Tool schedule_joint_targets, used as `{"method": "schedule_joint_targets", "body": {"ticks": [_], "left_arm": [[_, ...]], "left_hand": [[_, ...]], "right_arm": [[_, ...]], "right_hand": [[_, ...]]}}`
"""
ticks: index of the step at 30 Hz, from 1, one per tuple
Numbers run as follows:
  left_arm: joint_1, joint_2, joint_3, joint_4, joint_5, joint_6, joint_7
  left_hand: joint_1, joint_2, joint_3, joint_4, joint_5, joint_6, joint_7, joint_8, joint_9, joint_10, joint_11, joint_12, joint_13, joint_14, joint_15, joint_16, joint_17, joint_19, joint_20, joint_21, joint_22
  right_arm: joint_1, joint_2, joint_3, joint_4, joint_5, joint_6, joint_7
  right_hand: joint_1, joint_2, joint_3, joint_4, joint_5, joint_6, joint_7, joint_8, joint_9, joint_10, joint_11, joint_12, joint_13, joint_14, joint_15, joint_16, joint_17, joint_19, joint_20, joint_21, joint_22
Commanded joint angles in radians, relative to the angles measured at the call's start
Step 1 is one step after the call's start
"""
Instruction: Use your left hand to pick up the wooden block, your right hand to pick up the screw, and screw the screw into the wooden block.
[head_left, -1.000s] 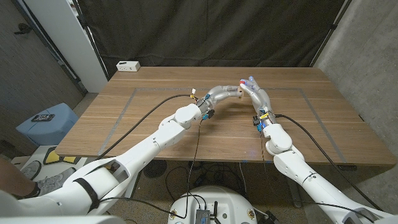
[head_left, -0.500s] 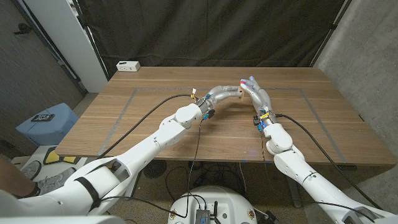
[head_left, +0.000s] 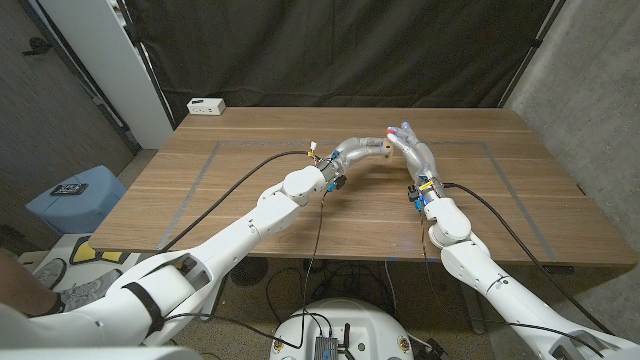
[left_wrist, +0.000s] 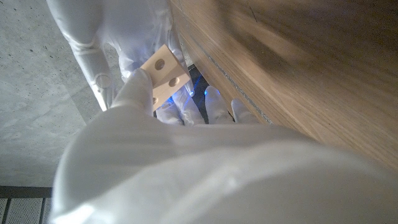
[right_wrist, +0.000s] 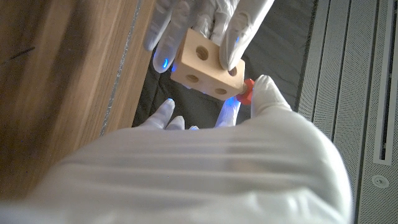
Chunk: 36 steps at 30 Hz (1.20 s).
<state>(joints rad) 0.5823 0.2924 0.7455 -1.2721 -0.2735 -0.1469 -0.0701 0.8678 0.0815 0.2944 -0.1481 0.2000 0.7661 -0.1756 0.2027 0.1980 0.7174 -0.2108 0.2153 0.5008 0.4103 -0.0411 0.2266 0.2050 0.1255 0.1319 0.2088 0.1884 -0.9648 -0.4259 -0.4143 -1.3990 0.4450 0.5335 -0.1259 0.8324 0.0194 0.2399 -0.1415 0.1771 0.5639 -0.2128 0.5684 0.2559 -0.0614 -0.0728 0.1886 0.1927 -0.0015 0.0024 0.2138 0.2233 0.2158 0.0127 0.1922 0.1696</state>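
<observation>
Above the far middle of the table (head_left: 250, 195) my two hands meet. My left hand (head_left: 362, 151) grips the pale wooden block (right_wrist: 208, 65), which has round holes in its faces; its fingers (right_wrist: 214, 17) wrap the block from behind. The block (left_wrist: 163, 73) also shows past my left hand (left_wrist: 186, 162). A red screw (right_wrist: 246, 91) sits against the block's end face, pinched in my right hand (head_left: 413, 150), whose thumb (right_wrist: 267, 93) presses on the screw's head. How deep the screw sits in the hole is hidden.
A white box (head_left: 206, 105) lies at the table's far left corner. Grey tape lines (head_left: 200, 175) mark a rectangle on the tabletop. A blue object (head_left: 75, 197) stands on the floor to the left. Cables run along both arms.
</observation>
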Motion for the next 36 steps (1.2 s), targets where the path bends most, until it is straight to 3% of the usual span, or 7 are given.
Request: {"method": "schedule_joint_targets", "body": {"ticks": [1,24,36], "left_arm": [[-0.004,-0.005,0.002,0.006,0.0,0.002,-0.001],[-0.006,-0.007,0.005,0.013,0.002,-0.005,-0.004],[-0.007,-0.003,0.007,0.008,0.008,-0.01,-0.007]], "left_hand": [[0.003,0.007,0.01,-0.003,0.005,0.01,0.0,0.006,0.002,-0.005,-0.002,0.003,0.0,0.009,-0.057,0.004,0.0,0.002,0.001,0.008,0.002],[0.006,0.008,0.01,-0.004,0.004,0.01,0.0,0.006,0.002,-0.005,-0.002,0.003,0.0,0.008,-0.056,0.005,0.001,0.003,0.002,0.008,0.002],[0.006,0.006,0.008,-0.004,0.004,0.012,0.0,0.007,0.002,-0.005,-0.002,0.003,0.0,0.008,-0.057,0.005,0.001,0.002,0.001,0.007,0.002]], "right_arm": [[0.005,0.001,-0.001,0.012,0.009,0.006,0.015],[0.008,-0.006,-0.001,0.018,0.016,0.016,0.037],[0.014,-0.017,-0.001,0.02,0.025,0.017,0.062]], "right_hand": [[-0.01,-0.002,-0.007,0.002,0.002,-0.006,-0.003,-0.008,0.001,-0.012,-0.001,-0.004,0.003,-0.013,0.002,-0.004,0.002,-0.005,-0.001,-0.004,0.005],[-0.046,-0.016,-0.021,0.01,0.003,-0.073,-0.003,-0.046,-0.014,-0.041,0.016,-0.004,0.003,-0.033,0.018,-0.007,0.002,-0.028,0.008,-0.004,0.006],[-0.07,-0.017,-0.026,0.015,0.005,-0.145,0.002,-0.087,-0.024,-0.066,0.03,-0.004,0.003,-0.052,0.025,-0.01,0.001,-0.045,0.012,-0.004,0.006]]}}
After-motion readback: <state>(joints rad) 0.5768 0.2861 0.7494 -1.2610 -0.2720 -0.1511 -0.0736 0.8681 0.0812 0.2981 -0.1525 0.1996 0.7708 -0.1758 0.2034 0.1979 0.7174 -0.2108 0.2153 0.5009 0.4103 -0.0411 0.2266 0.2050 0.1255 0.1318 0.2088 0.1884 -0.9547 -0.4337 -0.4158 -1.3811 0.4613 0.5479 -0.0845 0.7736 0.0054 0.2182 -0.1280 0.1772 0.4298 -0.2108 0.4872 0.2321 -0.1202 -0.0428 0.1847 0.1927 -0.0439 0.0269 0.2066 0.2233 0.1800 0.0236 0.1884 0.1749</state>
